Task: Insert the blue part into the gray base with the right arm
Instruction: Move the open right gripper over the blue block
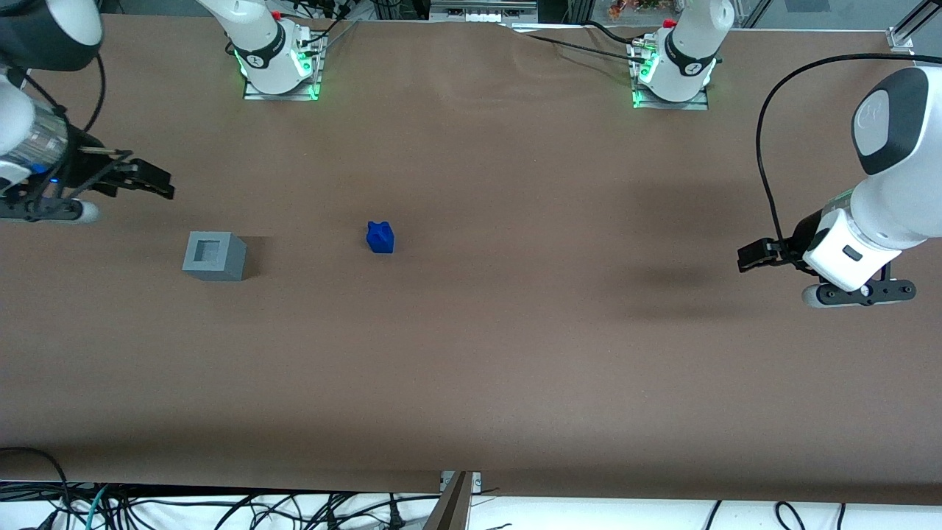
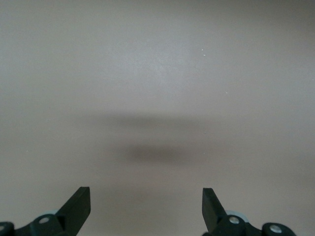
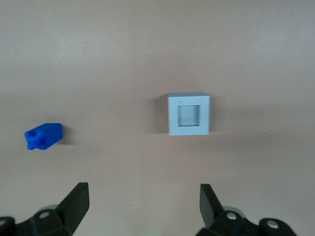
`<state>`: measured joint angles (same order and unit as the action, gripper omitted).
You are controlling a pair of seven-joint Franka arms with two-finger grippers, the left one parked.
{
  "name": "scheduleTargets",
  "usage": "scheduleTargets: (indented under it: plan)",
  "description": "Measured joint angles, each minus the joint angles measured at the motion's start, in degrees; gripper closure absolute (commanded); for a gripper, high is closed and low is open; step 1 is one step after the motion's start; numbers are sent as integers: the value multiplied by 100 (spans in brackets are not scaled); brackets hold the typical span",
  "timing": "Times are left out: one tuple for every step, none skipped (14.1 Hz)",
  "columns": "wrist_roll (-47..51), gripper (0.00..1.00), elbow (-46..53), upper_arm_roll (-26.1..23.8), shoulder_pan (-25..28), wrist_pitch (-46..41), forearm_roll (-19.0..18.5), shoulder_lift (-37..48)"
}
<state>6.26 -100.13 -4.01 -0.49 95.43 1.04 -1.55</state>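
Observation:
The gray base [image 1: 213, 256] stands on the brown table with its square socket facing up and empty. It also shows in the right wrist view [image 3: 189, 114]. The blue part [image 1: 380, 237] lies on the table beside the base, toward the parked arm's end, apart from it. It also shows in the right wrist view [image 3: 44, 135]. My right arm's gripper [image 1: 163, 184] hovers above the table near the working arm's end, a little farther from the front camera than the base. Its fingers are wide open with nothing between them, as the right wrist view [image 3: 143, 191] shows.
The brown table [image 1: 515, 353] spreads wide around both objects. Two arm bases [image 1: 278, 62] [image 1: 673, 70] with green lights stand at the table's edge farthest from the front camera. Cables [image 1: 221, 508] hang below the nearest edge.

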Motion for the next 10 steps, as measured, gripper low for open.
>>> scheduleTargets:
  plan:
    - [154, 1, -29, -178, 3, 24, 0, -32]
    - [262, 1, -75, -365, 8, 50, 0, -81]
    - [304, 1, -150, -542, 13, 129, 0, -138]
    - [383, 1, -249, -702, 17, 314, 1, -200]
    - [565, 1, -378, -834, 23, 570, 1, -256]
    - [790, 1, -530, -972, 25, 843, 1, -304]
    - [1001, 1, -660, -1131, 28, 1070, 1, -346]
    - [1174, 1, -770, -1317, 38, 1235, 1, -397]
    - [1273, 1, -852, -1495, 73, 1326, 1, -473]
    - [1372, 1, -907, -1614, 157, 1464, 1, -578]
